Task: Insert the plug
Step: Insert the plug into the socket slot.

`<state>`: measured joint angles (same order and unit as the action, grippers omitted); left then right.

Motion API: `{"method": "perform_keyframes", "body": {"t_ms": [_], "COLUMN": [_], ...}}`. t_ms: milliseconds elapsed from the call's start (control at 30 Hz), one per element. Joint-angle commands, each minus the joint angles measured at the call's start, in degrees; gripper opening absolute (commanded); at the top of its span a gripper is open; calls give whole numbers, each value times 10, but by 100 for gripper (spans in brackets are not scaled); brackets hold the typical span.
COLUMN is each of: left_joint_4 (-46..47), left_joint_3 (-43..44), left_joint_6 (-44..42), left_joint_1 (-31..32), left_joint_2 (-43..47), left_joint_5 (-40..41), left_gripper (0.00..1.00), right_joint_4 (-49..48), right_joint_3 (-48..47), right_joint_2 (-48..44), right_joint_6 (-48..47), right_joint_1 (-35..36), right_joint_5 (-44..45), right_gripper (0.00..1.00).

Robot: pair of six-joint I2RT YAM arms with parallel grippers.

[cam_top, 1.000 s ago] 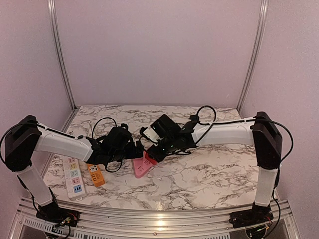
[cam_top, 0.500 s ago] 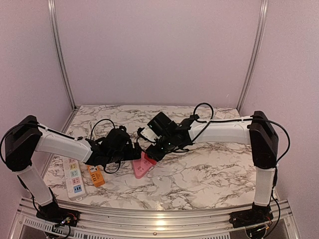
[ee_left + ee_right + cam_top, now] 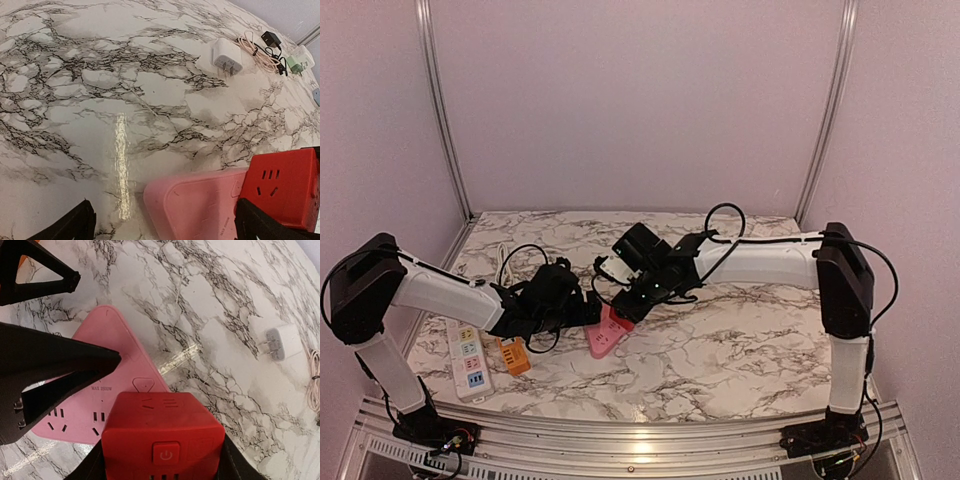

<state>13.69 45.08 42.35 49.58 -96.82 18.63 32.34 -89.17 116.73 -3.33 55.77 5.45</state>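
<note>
1. Red cube plug (image 3: 162,432) is pinched in my right tool (image 3: 161,467), over the pink power strip (image 3: 107,347) on the worktop (image 3: 210,315).
2. My left tool (image 3: 165,227) is spread wide at that strip's edge.
3. Only the right wrist view reads "MAX 2500W".
4. Only the top view shows the white power strip (image 3: 467,355).

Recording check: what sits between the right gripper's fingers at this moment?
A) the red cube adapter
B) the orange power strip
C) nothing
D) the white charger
A: in the right wrist view the red cube adapter is clamped in the right gripper, over the pink power strip, while the white charger lies well apart.
</note>
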Motion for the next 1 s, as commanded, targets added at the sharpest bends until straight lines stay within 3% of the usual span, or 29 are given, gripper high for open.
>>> {"method": "perform_keyframes", "body": {"t_ms": [0,533,967], "left_joint_4": [19,24,26], "left_joint_3": [-10,-15,-14], "left_joint_6": [4,9,12], "left_joint_1": [-3,-4,-3], "left_joint_2": [7,10,10], "left_joint_5": [12,12,10], "left_gripper": [99,99,99], "right_joint_4": [175,193,197], "right_joint_3": [41,-12,-11], "right_joint_2": [67,6,-26], "right_joint_6": [-27,-12,-3], "right_joint_1": [8,8,7], "right_joint_5": [14,50,71], "right_gripper": [15,19,27]}}
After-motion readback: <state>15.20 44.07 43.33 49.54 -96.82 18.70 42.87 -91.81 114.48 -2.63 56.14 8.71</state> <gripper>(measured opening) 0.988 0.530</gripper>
